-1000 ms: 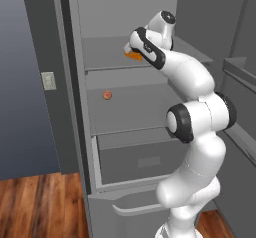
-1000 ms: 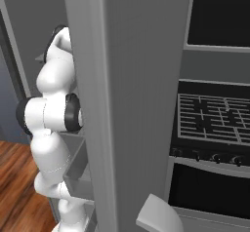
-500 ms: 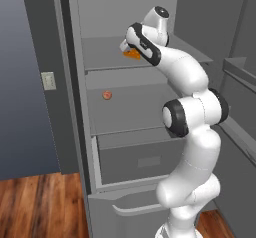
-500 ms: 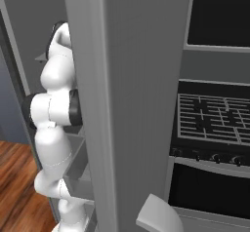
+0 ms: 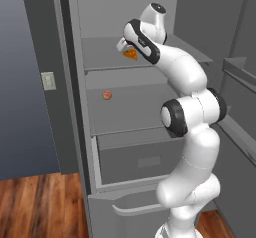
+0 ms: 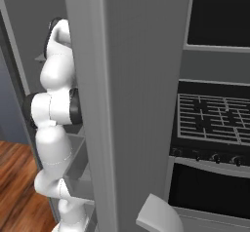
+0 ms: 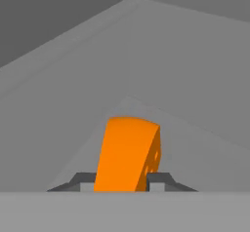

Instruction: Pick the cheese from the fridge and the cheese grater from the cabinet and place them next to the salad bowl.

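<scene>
The fridge (image 5: 75, 107) stands open, and my arm reaches in to its upper shelf (image 5: 102, 57). Above that shelf is the cheese (image 5: 131, 54), a small orange wedge with darker holes. My gripper (image 5: 128, 51) is at the wedge. In the hand view the cheese (image 7: 128, 153) stands between the two dark fingertips (image 7: 84, 182), and both press its sides; the gripper (image 7: 121, 183) is shut on it. The cheese is held up off the pale grey shelf floor. The cheese grater, the cabinet and the salad bowl are out of view.
A small reddish ball (image 5: 106, 95) sits on the shelf below. Under it is a wide grey drawer (image 5: 140, 157). The fridge door (image 5: 240, 77) stands open at the right. The fridge's side wall (image 6: 132, 104) is close by, with a stove (image 6: 215, 119) beyond.
The jaws have stayed closed on the cheese's sides. The arm has straightened a little toward the shelf; the cheese has moved and tilted with the gripper.
</scene>
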{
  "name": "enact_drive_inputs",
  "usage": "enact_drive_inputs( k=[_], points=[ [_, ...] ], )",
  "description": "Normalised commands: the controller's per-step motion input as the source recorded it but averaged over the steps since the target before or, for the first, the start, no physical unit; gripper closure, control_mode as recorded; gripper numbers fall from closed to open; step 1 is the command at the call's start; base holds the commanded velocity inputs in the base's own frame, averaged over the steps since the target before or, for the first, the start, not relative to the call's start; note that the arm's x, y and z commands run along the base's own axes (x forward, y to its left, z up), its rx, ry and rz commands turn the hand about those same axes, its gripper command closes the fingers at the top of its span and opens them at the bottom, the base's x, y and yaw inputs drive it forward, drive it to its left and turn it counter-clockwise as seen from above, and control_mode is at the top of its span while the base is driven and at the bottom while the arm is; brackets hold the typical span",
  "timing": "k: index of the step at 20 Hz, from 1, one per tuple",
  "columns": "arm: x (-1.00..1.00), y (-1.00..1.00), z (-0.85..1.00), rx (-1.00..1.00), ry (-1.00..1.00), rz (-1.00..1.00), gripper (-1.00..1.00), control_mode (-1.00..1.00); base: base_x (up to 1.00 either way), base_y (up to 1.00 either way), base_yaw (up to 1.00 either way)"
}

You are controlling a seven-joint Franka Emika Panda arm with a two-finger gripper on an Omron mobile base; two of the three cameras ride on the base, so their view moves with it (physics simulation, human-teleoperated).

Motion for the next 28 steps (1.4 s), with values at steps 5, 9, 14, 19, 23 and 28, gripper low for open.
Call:
enact_drive_inputs(
  k=[5, 9, 14, 19, 23, 28],
  points=[
    [-0.38, 0.02, 0.00, 0.00, -0.02, 0.05, 1.00, -1.00, 0.00, 0.00, 0.00],
    [-0.79, 0.07, 0.00, -0.06, -0.23, 0.00, 1.00, -1.00, 0.00, 0.00, 0.00],
    [-0.45, 0.00, 0.20, 0.01, -0.02, 0.00, 1.00, -1.00, 0.00, 0.00, 0.00],
    [-0.63, 0.03, 0.36, 0.07, 0.02, 0.00, 1.00, -1.00, 0.00, 0.00, 0.00],
    [-0.93, 0.00, 0.27, 0.04, 0.00, 0.00, 1.00, -1.00, 0.00, 0.00, 0.00],
    [-1.00, 0.00, 0.03, 0.04, 0.00, 0.00, 1.00, -1.00, 0.00, 0.00, 0.00]
  ],
)
